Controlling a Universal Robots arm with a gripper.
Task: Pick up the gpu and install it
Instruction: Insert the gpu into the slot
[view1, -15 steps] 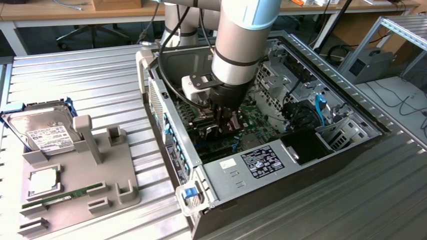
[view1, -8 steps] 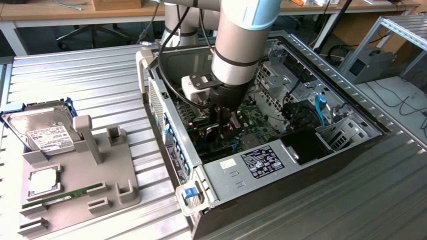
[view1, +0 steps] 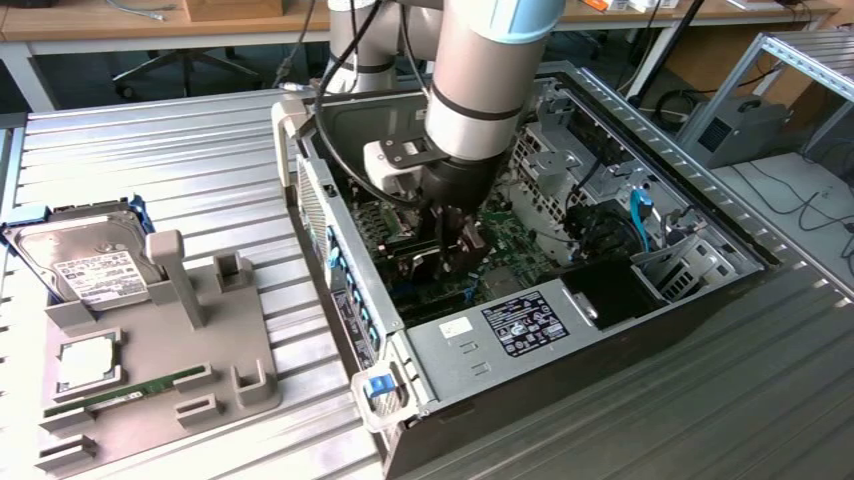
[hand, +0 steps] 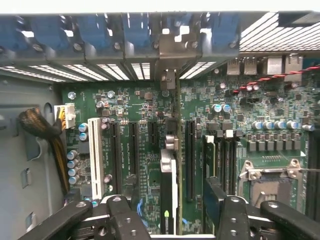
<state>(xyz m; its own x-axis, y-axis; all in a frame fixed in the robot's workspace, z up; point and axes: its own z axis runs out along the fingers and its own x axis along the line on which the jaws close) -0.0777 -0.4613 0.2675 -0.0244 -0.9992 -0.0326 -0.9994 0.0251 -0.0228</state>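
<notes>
**Graphics card standing in the computer case, pincer spread above it**

The arm is seen reaching down into the open computer case (view1: 574, 330), which lies on its side on the ribbed metal desk (view1: 174, 170). In the wrist view the pincer (hand: 170, 210) is shown spread wide, its two black fingers (hand: 122, 215) standing on either side of the graphics card (hand: 169, 165) without gripping it. The card is seen edge-on, upright on the green motherboard (hand: 250, 100), between the black expansion slots, with its silver end bracket (hand: 170, 55) lying against the slotted rear wall of the case. In the exterior view the card is largely hidden behind the pincer (view1: 447, 250).

At the exterior view's left, a grey holder (view1: 160, 370) is seen on the desk, carrying a hard drive (view1: 87, 265), a processor chip (view1: 87, 365) and a memory stick (view1: 127, 392).
</notes>
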